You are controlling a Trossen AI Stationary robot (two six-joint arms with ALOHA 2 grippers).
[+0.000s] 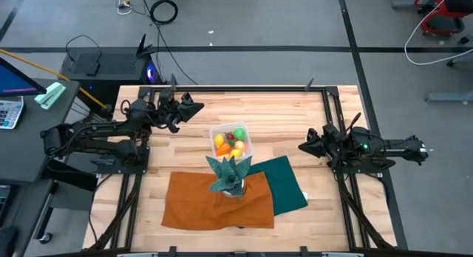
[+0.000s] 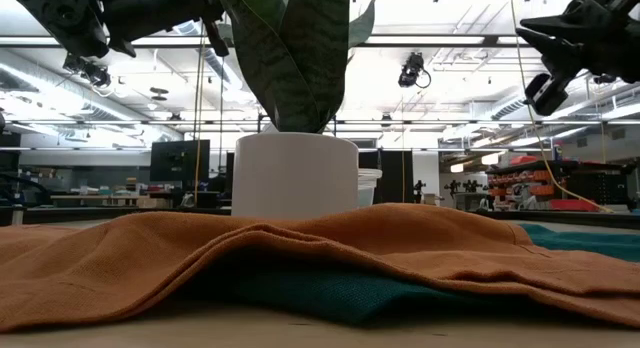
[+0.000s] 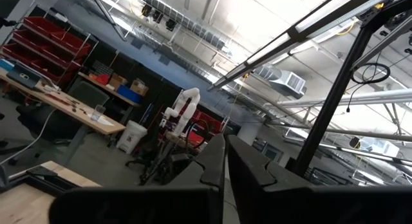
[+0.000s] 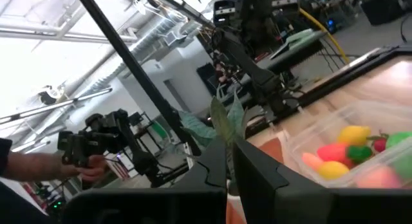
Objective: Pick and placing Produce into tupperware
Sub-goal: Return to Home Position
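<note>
The produce (image 1: pixel 230 142) lies inside the clear tupperware (image 1: pixel 247 138) at the table's middle: yellow, orange, red and green pieces, also seen in the right wrist view as produce (image 4: pixel 347 154). My left gripper (image 1: pixel 198 107) hangs shut above the table, to the far left of the container, pointing up into the room (image 3: pixel 226 141). My right gripper (image 1: pixel 302 147) is shut and empty, to the right of the container and pointing toward it (image 4: pixel 230 145).
A teal spiky plant (image 1: pixel 228 170) in a white pot (image 2: pixel 295 173) stands on an orange cloth (image 1: pixel 214 201) just near of the container. A teal cloth (image 1: pixel 287 184) lies beside it. A person's hand (image 4: pixel 80 165) shows beyond the table.
</note>
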